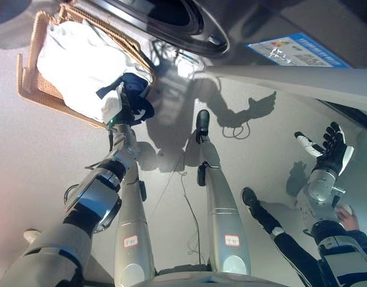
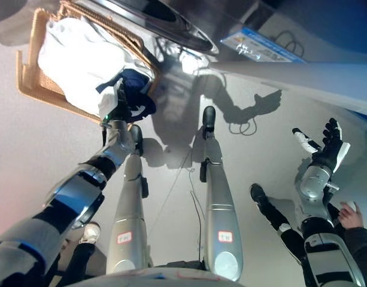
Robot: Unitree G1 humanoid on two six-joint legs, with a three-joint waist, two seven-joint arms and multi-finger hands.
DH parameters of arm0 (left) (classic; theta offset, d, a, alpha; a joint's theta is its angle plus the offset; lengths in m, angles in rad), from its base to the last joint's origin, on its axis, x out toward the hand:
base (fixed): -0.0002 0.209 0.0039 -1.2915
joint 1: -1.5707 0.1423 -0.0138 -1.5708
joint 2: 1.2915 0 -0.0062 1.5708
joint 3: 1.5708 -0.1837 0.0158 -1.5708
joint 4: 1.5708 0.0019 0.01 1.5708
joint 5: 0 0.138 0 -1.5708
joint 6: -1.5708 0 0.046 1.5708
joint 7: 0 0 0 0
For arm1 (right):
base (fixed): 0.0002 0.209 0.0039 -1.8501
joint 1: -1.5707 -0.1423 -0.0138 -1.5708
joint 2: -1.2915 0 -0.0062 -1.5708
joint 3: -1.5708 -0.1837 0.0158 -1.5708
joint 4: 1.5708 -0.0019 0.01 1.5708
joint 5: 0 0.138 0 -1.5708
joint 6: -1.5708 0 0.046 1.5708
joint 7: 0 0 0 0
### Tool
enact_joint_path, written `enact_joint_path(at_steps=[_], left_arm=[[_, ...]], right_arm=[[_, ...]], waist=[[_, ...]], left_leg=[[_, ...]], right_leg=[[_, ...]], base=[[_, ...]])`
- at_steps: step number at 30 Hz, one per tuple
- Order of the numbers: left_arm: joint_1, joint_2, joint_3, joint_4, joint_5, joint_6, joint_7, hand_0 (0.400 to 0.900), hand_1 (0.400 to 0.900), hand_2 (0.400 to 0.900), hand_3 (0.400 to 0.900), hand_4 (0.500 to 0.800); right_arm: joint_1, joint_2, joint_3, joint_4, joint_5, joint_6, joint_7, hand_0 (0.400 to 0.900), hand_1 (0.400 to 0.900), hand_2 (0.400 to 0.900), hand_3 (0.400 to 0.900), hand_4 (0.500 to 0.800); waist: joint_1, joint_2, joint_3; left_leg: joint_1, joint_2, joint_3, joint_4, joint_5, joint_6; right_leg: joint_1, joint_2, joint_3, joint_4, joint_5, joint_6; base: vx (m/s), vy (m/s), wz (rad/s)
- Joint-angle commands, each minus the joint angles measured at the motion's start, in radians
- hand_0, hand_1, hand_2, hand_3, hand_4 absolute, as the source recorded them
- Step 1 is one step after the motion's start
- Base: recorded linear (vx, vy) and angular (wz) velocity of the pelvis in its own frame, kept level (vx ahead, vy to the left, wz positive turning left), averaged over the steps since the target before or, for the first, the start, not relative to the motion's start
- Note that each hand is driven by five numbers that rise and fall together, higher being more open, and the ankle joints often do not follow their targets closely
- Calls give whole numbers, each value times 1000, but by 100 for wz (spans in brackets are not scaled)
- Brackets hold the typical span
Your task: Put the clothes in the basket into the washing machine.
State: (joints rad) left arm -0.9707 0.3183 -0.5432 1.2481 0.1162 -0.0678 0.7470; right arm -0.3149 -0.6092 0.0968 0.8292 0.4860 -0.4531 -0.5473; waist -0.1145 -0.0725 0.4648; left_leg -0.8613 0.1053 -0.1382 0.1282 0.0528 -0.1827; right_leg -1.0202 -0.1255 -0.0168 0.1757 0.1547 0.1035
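Robot hand (image 1: 124,106) at basket (image 1: 29,78) clothes (image 1: 81,60)

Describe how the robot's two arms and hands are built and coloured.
Both arms are silver-grey metal segments joined by black bands. The right hand is dark, with white covers on the thumb and along one edge. The left hand is dark too, with a white cover on its back and a small green light at the wrist.
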Motion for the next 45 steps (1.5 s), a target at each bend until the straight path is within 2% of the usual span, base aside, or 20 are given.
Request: enact_joint_path(at_steps=[1, 4, 14, 21, 32, 35, 38, 39, 41, 45], left_arm=[[-73, 66, 21, 48, 5, 18, 46, 400, 400, 400, 400, 500], [-75, 83, 21, 41, 2, 22, 50, 400, 400, 400, 400, 500], [-62, 79, 28, 29, 17, 24, 52, 400, 400, 400, 400, 500], [-25, 73, 61, 6, -33, -8, 12, 400, 400, 400, 400, 500], [33, 70, 61, -130, -67, -70, -88, 400, 400, 400, 400, 500], [37, 67, 95, -148, -164, -101, -145, 400, 400, 400, 400, 500], [47, 64, 135, -181, -344, -149, -216, 400, 400, 400, 400, 500], [45, 63, 141, -186, -373, -158, -225, 400, 400, 400, 400, 500], [33, 54, 182, -203, -542, -200, -285, 400, 400, 400, 400, 500], [-43, 45, 239, -201, -762, -237, -343, 400, 400, 400, 400, 500]], right_arm=[[83, -115, -59, -52, -12, -45, -94, 900, 900, 900, 900, 800], [99, -114, -70, -78, -13, -52, -99, 900, 900, 900, 900, 800], [97, -103, -78, -99, -38, -50, -105, 900, 900, 900, 900, 800], [73, -99, -65, -65, -37, -26, -90, 900, 900, 900, 900, 800], [50, -96, -74, 64, -2, 27, -20, 900, 900, 900, 900, 800], [40, -105, -87, 117, 17, 48, 3, 900, 900, 900, 900, 800], [23, -119, -103, 155, 46, 67, 29, 900, 900, 900, 900, 800], [22, -120, -106, 163, 50, 72, 35, 900, 900, 900, 900, 800], [11, -123, -119, 192, 72, 84, 51, 900, 900, 900, 900, 800], [-18, -128, -137, 270, 100, 107, 73, 900, 900, 900, 900, 800]], waist=[[-15, -30, 50], [-19, -28, 48], [-19, -21, 34], [-12, -4, 24], [25, 44, 1], [38, 60, -8], [48, 75, -27], [48, 77, -31], [50, 84, -49], [49, 85, -81]], left_leg=[[-49, -111, -5, 41, -1, 159], [-86, -115, -9, 60, -5, 161], [-96, -113, 1, 59, -9, 163], [0, -113, 23, 23, -2, 157], [240, -132, 37, -69, 22, 146], [303, -130, 38, -116, 35, 141], [345, -129, 39, -140, 44, 139], [355, -129, 39, -143, 44, 139], [385, -126, 35, -155, 39, 137], [436, -122, 24, -183, 45, 130]], right_leg=[[8, 109, -62, 50, -39, -7], [-19, 107, -65, 62, -37, -7], [-39, 104, -65, 70, -33, -10], [38, 97, -64, 54, -27, -12], [276, 87, -52, -7, -23, -15], [335, 83, -57, -36, -26, -13], [375, 82, -58, -53, -25, -13], [383, 84, -58, -53, -26, -14], [406, 88, -60, -50, -35, -15], [457, 89, -65, -63, -39, -12]], base=[[-59, -6, 4], [-13, 4, 0], [-4, 9, -2], [12, 34, -6], [40, 7, -3], [41, -2, 5], [41, 12, 0], [48, 11, 0], [61, 4, 1], [73, 5, 5]])
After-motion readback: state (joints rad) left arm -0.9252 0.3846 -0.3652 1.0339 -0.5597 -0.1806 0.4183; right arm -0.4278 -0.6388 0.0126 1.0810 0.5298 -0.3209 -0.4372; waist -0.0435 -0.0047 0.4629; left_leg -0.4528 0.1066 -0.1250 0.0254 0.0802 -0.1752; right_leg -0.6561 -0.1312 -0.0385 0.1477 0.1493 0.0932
